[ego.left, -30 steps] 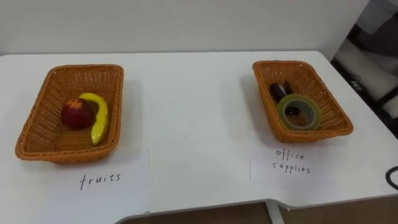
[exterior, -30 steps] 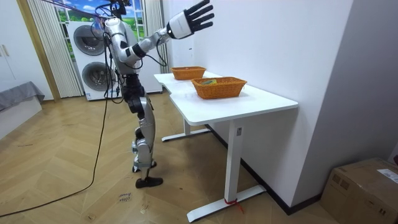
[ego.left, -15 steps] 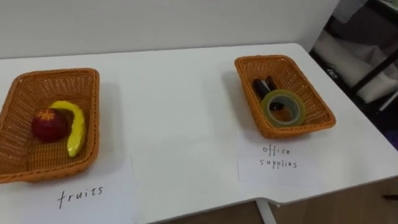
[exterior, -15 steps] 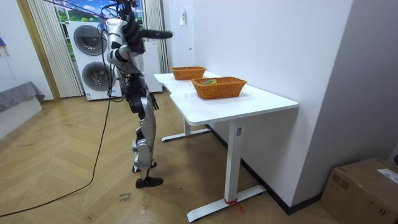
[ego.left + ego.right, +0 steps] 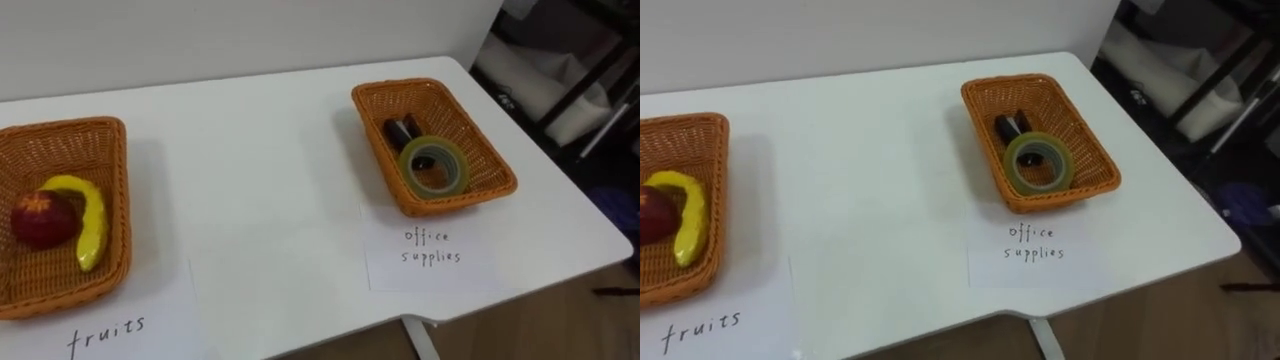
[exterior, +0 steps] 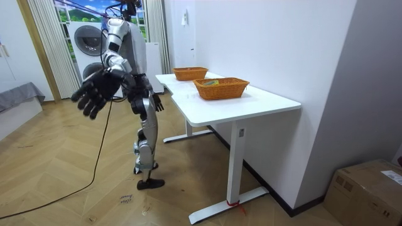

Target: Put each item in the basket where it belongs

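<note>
On the white table (image 5: 260,200), the sorting looks done. A dark red apple (image 5: 42,218) and a curved yellow banana (image 5: 88,220) lie touching in the wicker basket (image 5: 60,128) at the robot's left. A yellowish-green tape roll (image 5: 405,165) lies tilted in the matching basket (image 5: 482,142) at its right. The roll's far edge is against a small dark object (image 5: 400,130) that is too unclear to name. A handwritten paper label (image 5: 432,245) lies on the table just in front of the right basket, and another (image 5: 105,335) lies in front of the left one.

The eye views look down into both baskets and show what they hold. The room view takes in the robot itself, standing upright on the wooden floor beside the table's long edge, with stacked washing machines (image 6: 88,37) behind it. From that camera the baskets appear side-on, the one with the tape nearer. The robot's right hand (image 6: 95,93) is swung out toward the camera, away from the table, with its fingers spread and holding nothing. Its left hand (image 6: 155,102) is a dark shape by the hip, and it is open.
</note>
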Tool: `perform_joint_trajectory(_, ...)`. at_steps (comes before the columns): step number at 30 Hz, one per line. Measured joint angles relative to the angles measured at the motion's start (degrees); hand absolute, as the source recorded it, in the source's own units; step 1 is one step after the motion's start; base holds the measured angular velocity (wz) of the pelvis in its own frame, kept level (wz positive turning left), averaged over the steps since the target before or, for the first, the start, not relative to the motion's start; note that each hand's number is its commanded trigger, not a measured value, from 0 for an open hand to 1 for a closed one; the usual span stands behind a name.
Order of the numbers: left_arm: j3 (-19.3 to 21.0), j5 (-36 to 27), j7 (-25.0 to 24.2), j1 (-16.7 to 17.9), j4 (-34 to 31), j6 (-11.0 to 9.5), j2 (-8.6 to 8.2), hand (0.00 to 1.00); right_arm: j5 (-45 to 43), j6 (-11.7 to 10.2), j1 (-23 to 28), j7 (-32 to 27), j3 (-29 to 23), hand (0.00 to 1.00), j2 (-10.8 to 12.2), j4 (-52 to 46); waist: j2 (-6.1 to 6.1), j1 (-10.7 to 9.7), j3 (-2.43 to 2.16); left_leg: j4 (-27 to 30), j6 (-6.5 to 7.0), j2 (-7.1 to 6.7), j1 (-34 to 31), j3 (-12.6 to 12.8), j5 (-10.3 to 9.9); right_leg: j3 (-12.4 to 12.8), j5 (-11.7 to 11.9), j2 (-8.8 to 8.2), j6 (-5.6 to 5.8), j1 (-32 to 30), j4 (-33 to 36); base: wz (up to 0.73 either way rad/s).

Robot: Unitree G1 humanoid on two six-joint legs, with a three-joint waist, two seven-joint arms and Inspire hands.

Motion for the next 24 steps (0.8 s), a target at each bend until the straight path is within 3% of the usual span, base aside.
perform_joint_trajectory(6,1.7,0.1,0.1,-0.3,-1.6,0.0,0.01,0.0,6.9,-0.9,1.9,2.5,-1.4,0.0,3.2,14.3,0.38,0.1,-0.07,-0.4,-0.18,0.14,0.0,0.0,-0.1,0.3,-0.2,0.15,-0.14,0.1,-0.1,0.0)
perform_joint_trajectory(7,1.7,0.0,0.0,-0.6,-1.5,0.0,-0.06,0.0,6.7,-1.0,2.0,3.4,-1.4,0.0,4.4,18.1,0.71,0.3,0.02,-0.3,-0.19,0.17,0.0,0.0,-0.1,0.4,-0.2,0.21,-0.16,0.0,0.0,0.0)
perform_joint_trajectory(10,1.4,0.0,-0.4,-0.9,-1.2,0.0,-1.31,0.0,6.6,-0.9,3.4,5.8,-0.3,0.0,8.8,22.3,1.65,0.5,-0.29,-0.2,-0.27,0.19,0.1,0.2,-0.2,0.7,-0.3,0.27,-0.2,-0.1,0.0,-0.05)
perform_joint_trajectory(14,1.3,-0.1,-1.4,-0.8,-0.2,0.2,-1.58,0.0,7.9,-0.7,4.6,8.9,2.1,0.0,12.2,27.1,2.78,0.9,-0.25,-0.1,-0.29,0.19,0.2,-0.1,-0.2,0.7,-0.3,0.26,-0.22,0.0,0.0,-0.01)
perform_joint_trajectory(17,1.3,0.1,-1.5,-1.4,2.4,0.2,-1.65,0.0,9.1,-0.7,5.0,13.6,5.9,0.0,13.7,33.0,3.35,1.6,-0.22,-0.1,-0.32,0.12,0.8,-0.2,-0.3,0.6,-0.7,0.16,-0.22,0.3,0.1,0.03)
perform_joint_trajectory(21,0.5,0.0,-2.7,-1.0,4.9,0.2,-1.7,0.0,8.8,2.0,4.2,23.1,13.7,0.0,15.4,38.9,3.72,1.9,-0.19,-0.1,-0.37,0.09,1.3,-0.6,-0.3,0.4,-1.0,-0.2,-0.19,0.8,0.0,0.05)
perform_joint_trajectory(24,0.5,0.2,-2.8,-1.7,5.8,0.2,-1.81,0.0,4.1,3.1,3.3,30.2,19.1,0.0,15.6,40.7,4.29,3.9,-0.21,0.0,-0.35,0.04,1.3,-0.6,-0.5,-0.2,-1.0,-0.35,-0.2,0.8,0.0,0.0)
